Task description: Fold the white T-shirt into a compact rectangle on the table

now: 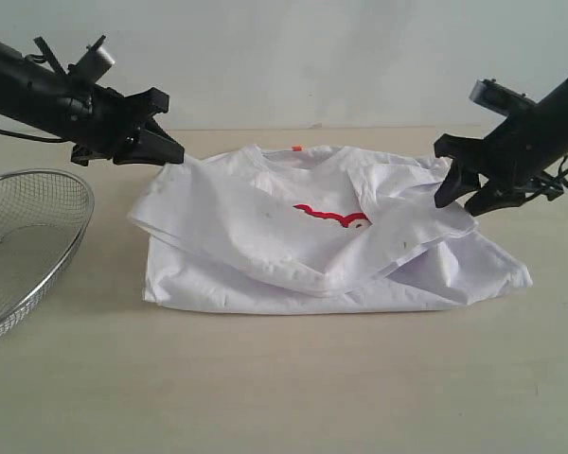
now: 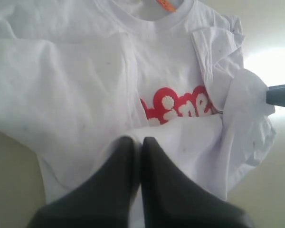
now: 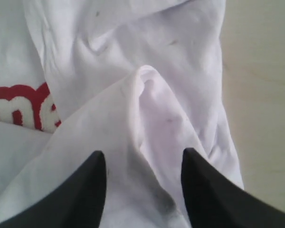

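The white T-shirt (image 1: 293,255) lies partly folded on the table (image 1: 284,378), its lower part doubled up over the chest. Only a bit of the red band (image 1: 331,216) shows, and the orange tag (image 1: 296,148) sits at the collar. My left gripper (image 1: 175,154) is shut on the shirt's left edge and holds it lifted; in the left wrist view the fingers (image 2: 138,140) pinch white cloth (image 2: 61,85) below the red lettering (image 2: 180,107). My right gripper (image 1: 459,200) is open at the shirt's right side. Its jaws (image 3: 143,159) straddle a raised ridge of fabric (image 3: 147,95).
A round wire-mesh basket (image 1: 19,236) stands at the left edge of the table, close under the left arm. Bare beige tabletop stretches in front of the shirt and to its right (image 1: 549,359).
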Robot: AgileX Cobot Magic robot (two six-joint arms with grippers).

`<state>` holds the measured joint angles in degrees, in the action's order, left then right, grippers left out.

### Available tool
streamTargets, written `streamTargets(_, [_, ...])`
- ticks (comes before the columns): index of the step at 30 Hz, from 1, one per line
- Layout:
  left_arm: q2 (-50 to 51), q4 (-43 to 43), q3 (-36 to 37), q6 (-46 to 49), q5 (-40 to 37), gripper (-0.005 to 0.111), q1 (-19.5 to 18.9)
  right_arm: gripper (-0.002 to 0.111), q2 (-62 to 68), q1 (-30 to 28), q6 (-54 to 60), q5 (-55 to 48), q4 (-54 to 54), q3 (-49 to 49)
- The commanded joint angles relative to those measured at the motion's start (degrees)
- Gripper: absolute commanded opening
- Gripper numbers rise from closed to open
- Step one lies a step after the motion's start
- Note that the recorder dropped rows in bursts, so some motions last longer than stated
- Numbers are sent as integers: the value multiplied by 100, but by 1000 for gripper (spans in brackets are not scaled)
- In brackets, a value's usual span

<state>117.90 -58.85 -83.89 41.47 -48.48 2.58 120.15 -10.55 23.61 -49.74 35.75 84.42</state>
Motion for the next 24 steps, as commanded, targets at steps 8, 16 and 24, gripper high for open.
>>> streamTargets(8, [-24,-49,-43,-57,-43,5,-12,33,54,176,284,-172,203,24])
streamTargets(16, [-24,-49,-43,-57,-57,5,-12,0,54,211,196,-146,204,24])
streamTargets(24, [-24,-49,-43,-57,41,5,-12,0,-325,147,-115,540,466,24])
